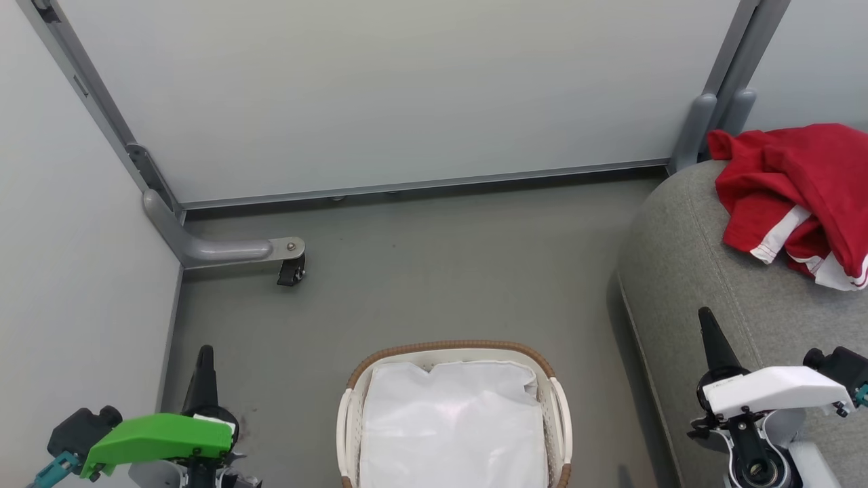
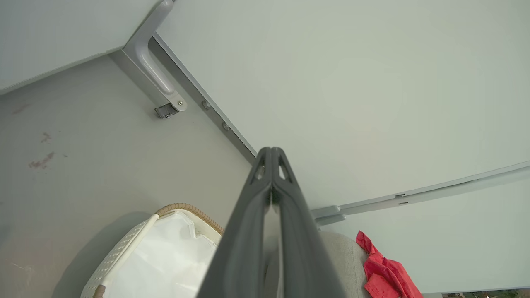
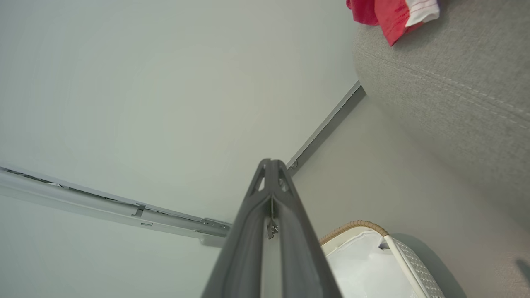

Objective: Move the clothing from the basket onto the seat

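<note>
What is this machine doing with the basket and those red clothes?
A two-armed robot is sorting laundry: its job is to move the clothing from the basket onto the seat. The red clothing lies in a heap on the grey seat. The basket stands on the floor, and inside it I see its white liner and no red cloth. The left gripper and right gripper are shut and empty, touching nothing. The job looks done.

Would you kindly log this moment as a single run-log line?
clothing: on seat | basket: white liner showing | left gripper: shut, empty | right gripper: shut, empty
</note>
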You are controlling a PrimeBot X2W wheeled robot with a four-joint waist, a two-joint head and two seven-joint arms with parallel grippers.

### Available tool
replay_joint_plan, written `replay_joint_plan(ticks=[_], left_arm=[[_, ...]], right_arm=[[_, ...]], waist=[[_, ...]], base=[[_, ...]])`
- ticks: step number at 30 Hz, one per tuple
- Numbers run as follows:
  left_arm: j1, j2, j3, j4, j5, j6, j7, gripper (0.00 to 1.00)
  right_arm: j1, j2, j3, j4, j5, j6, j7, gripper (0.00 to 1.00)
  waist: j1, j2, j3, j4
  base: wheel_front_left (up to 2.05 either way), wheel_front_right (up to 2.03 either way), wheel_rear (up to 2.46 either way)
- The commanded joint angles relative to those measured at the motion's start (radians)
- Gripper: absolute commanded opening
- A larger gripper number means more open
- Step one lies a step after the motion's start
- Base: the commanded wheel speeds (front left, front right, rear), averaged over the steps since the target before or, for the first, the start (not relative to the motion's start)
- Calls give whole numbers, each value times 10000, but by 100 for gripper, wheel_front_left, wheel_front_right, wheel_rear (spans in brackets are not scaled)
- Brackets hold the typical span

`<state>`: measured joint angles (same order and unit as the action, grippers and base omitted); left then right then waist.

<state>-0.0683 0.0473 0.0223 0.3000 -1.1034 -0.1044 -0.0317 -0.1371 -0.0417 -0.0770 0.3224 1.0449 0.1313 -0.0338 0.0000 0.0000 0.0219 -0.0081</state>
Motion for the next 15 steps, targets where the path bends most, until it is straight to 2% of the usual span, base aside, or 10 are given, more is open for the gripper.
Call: replay_joint_plan(ticks=[1,15], left_arm=[[-246,35,72,-118,-274,-53,62,0],[-321,39,307,-251,-1538,-111,432,0]], right_arm=[[10,-67,-43,-161,306,-4,95,0],[103,-79,-135,-334,1719,-4,462,0]], waist=[[0,0,-4,2],[0,0,-43,19]], base=[[0,0,0],[0,0,0]])
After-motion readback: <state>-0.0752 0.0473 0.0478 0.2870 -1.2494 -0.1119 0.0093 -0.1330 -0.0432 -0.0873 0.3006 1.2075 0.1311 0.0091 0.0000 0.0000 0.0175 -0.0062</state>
